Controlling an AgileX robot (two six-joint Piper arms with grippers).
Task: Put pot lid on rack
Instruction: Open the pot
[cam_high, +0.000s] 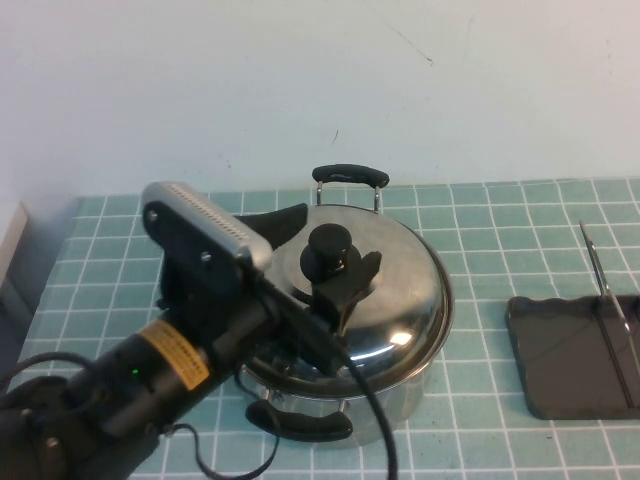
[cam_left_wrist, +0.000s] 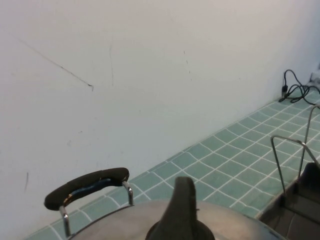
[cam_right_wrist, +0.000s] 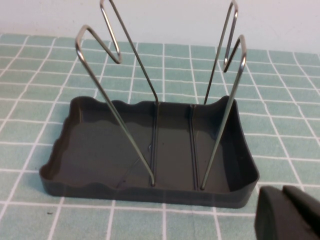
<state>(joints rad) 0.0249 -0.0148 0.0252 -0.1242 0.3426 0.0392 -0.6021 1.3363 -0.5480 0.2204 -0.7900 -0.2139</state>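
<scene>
The pot lid (cam_high: 385, 300), shiny steel and domed, sits on the two-handled steel pot (cam_high: 345, 400) at mid-table. My left gripper (cam_high: 335, 242) is down over the lid's black knob (cam_high: 328, 246), open, with one finger on each side of it. In the left wrist view one finger (cam_left_wrist: 182, 200) stands over the lid's steel surface (cam_left_wrist: 235, 225). The rack (cam_high: 565, 350), a dark tray with upright wires, stands at the right edge and fills the right wrist view (cam_right_wrist: 100, 150). My right gripper (cam_right_wrist: 290, 214) is shut and empty, just off the tray's corner.
The pot's far black handle (cam_high: 349, 176) and near handle (cam_high: 300, 422) stick out beyond the lid. The rack's wires (cam_right_wrist: 125, 115) rise in two pairs. A white wall runs along the back of the green tiled table (cam_high: 500, 220). A cable (cam_left_wrist: 295, 91) lies by the wall.
</scene>
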